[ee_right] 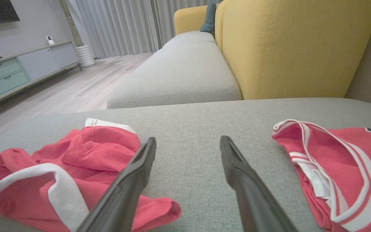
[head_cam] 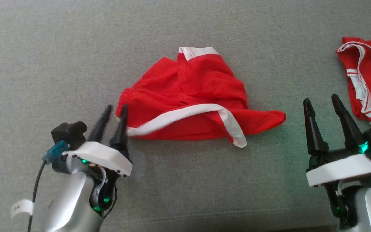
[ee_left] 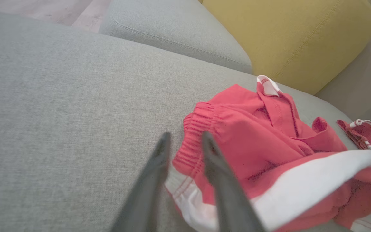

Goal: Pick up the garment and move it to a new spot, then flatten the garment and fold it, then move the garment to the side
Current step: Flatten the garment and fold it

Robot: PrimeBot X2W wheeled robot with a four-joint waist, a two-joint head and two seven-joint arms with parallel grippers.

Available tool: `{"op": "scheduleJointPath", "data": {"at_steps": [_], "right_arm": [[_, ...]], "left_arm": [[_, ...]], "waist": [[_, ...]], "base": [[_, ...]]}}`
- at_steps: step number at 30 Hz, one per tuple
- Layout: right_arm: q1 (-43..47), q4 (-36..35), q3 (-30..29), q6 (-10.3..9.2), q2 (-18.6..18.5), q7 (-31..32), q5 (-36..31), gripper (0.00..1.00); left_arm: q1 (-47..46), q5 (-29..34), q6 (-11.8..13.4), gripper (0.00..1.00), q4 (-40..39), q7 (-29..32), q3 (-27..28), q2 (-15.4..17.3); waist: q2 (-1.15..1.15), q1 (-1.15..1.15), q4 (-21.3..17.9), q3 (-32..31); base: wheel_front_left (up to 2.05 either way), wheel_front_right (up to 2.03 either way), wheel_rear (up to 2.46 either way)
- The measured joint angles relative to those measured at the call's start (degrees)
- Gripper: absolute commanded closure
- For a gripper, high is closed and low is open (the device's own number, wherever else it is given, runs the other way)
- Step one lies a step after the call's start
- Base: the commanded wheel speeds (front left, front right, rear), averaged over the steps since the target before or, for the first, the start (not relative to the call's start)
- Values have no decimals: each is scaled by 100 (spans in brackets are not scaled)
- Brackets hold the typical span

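Observation:
The garment [head_cam: 192,100], red shorts with white trim, lies crumpled in the middle of the grey sofa cushion [head_cam: 43,64]. My left gripper [head_cam: 117,108] is at its left end, by the elastic waistband. In the left wrist view the left gripper [ee_left: 185,135] has its jaws a little apart, and the edge of the garment [ee_left: 269,145] shows in the gap, not pinched. My right gripper [head_cam: 320,99] hovers wide open at the lower right with nothing in it. In the right wrist view the right gripper [ee_right: 188,140] points at bare cushion, with the garment [ee_right: 76,161] to its left.
A second red garment with white stripes [head_cam: 369,80] lies at the cushion's right edge, close beside my right gripper. A yellow backrest [ee_right: 285,48] rises behind the cushion. Another grey seat cushion [ee_right: 179,74] lies beyond, with wooden floor [ee_right: 60,93] past the sofa's open side.

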Motion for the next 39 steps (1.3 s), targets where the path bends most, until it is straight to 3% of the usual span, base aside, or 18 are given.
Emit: {"op": "scheduleJointPath", "data": {"at_steps": [5,13,23,39], "right_arm": [[-9,-2,19,0,-1,3,-38,0],[-14,-3,74,0,-22,51,-165,0],[19,-25,192,0,-45,152,-248,0],[176,-91,196,0,-46,193,-253,0]], "left_arm": [[-1,445,250,0,-143,-149,10,81],[275,1195,708,0,-1145,-200,423,305],[1145,1430,681,0,-1729,-201,602,397],[1370,1466,587,0,-1744,-201,597,394]], "waist": [[0,0,48,-14],[0,0,167,-121],[0,0,272,-366],[0,0,287,-490]], "base": [[0,0,0],[0,0,0],[0,0,0],[0,0,0]]}}
